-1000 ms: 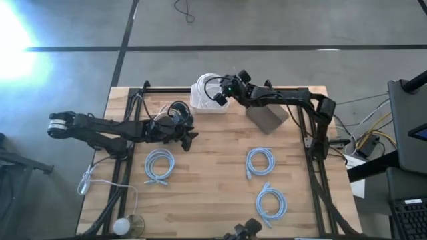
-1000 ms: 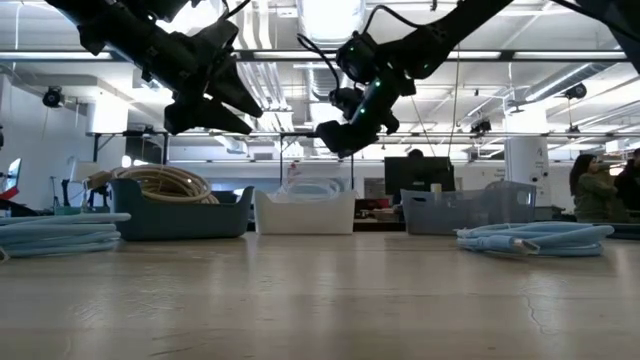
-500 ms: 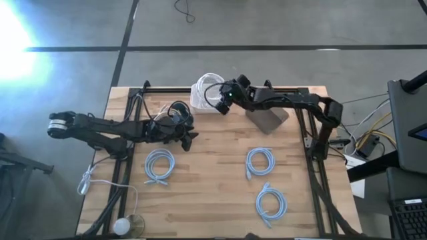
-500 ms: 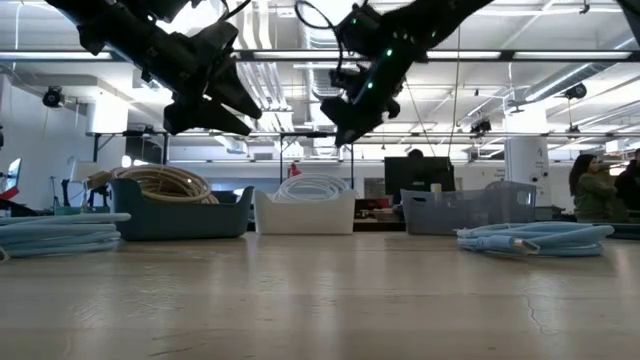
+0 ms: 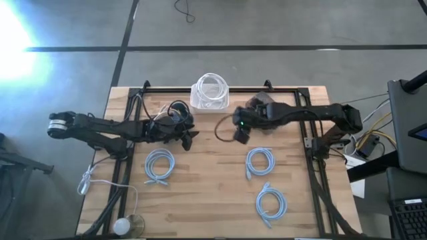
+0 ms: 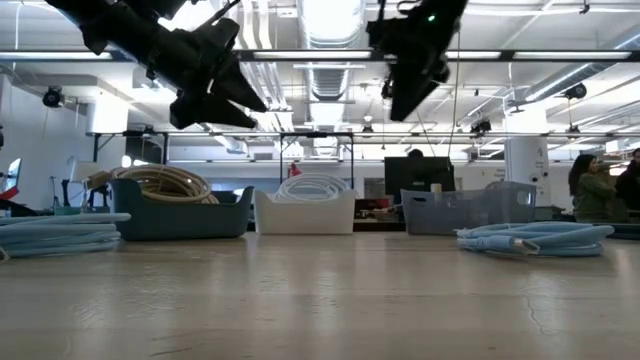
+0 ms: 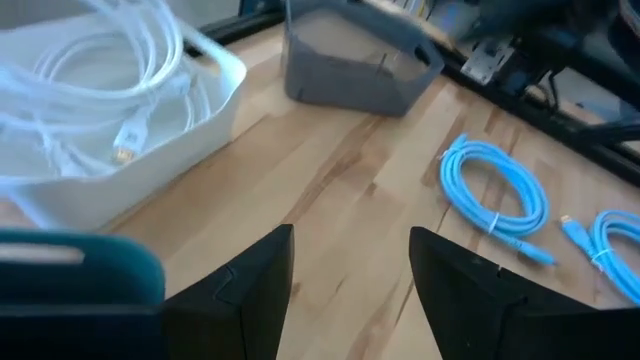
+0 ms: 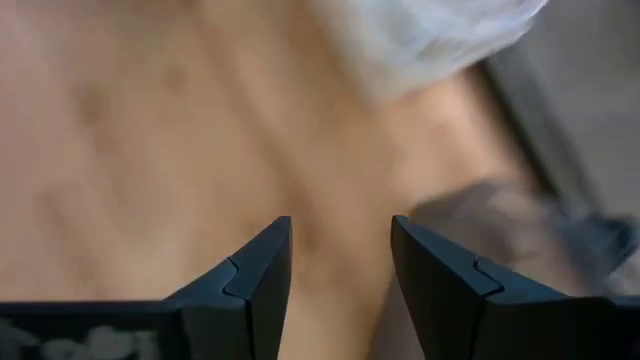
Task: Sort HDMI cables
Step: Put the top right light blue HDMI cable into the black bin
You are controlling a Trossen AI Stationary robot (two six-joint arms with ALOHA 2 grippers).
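Note:
Three light blue coiled cables lie flat on the table: one left of centre (image 5: 159, 165), two on the right (image 5: 259, 161) (image 5: 270, 203). A white coil (image 5: 211, 87) rests inside the white bin (image 5: 199, 103) at the far edge. Tan coils (image 6: 160, 183) fill the teal bin. My right gripper (image 5: 241, 135) hovers open above the table's middle, between the white bin and the right blue coils; it holds nothing (image 8: 340, 262). My left gripper (image 5: 192, 137) hangs open above the table beside the teal bin (image 7: 350, 275).
A grey bin (image 5: 267, 117) stands right of the white bin, partly under my right arm. A loose white cord with a round puck end (image 5: 122, 225) lies at the near left corner. Bare wood stretches across the table's middle and near side.
My right gripper has drawn back from above the white bin toward the table's middle and near side, leaving a white coil in that bin. My left arm has kept still.

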